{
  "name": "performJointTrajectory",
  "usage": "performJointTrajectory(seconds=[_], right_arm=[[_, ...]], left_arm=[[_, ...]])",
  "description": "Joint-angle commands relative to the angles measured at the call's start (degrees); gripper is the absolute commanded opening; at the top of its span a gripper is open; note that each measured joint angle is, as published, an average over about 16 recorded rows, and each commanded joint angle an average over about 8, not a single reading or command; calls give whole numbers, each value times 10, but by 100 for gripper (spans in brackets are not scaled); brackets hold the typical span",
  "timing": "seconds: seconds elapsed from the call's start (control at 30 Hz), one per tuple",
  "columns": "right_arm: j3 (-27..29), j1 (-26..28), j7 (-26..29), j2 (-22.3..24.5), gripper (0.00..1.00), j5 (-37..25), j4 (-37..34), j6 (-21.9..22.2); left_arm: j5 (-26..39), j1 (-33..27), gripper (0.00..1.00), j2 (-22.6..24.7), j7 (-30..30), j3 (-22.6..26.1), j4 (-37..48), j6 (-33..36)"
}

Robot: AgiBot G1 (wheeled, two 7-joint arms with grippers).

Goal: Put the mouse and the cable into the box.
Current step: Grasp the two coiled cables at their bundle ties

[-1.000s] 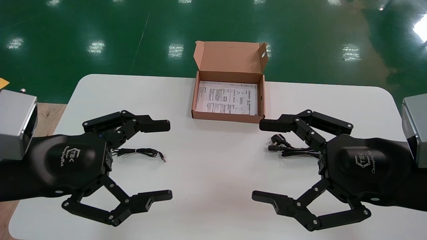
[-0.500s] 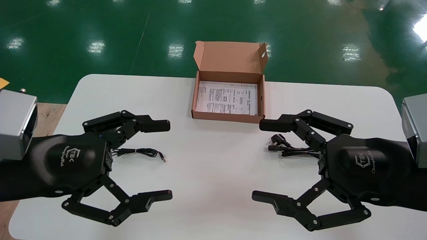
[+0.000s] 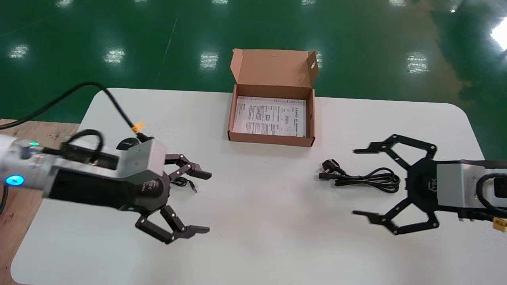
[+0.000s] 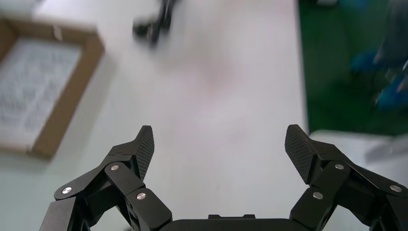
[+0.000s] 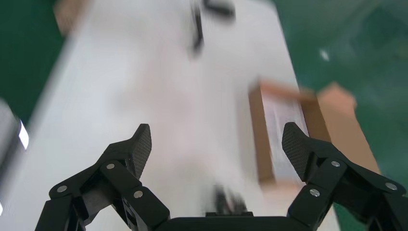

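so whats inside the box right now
Only a printed paper sheet, lying flat on the floor of the open box. The black cable lies outside it. Anything under the sheet is covered and cannot be seen.

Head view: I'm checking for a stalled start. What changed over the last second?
Both arms sank toward the table and turned. The right hand drew back to the robot's right, uncovering the coiled cable; the left hand kept near the thin cord. Both hands remain open, holding nothing. The box and both cables have not moved.
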Motion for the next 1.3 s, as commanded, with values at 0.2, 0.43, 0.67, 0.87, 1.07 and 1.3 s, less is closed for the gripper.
performJointTrajectory(seconds=[0.2, 0.43, 0.67, 0.87, 1.07, 1.3], right_arm=[[-43, 62, -138, -25, 100, -111, -147, 17], [-71, 103, -211, -68, 100, -164, -259, 33], [-87, 139, -262, -115, 100, -193, -340, 61], [-97, 163, -296, -150, 100, -213, -398, 100], [-103, 178, -316, -175, 97, -225, -443, 130], [-106, 186, -319, -192, 11, -231, -474, 143]], left_arm=[[98, -65, 100, 64, 75, 54, 184, -29], [127, -89, 100, 114, 161, 65, 348, -80], [146, -112, 100, 136, 229, 74, 441, -108], [152, -122, 100, 142, 268, 76, 491, -127], [164, -124, 100, 148, 296, 83, 516, -147], [179, -129, 21, 155, 313, 93, 530, -161]])
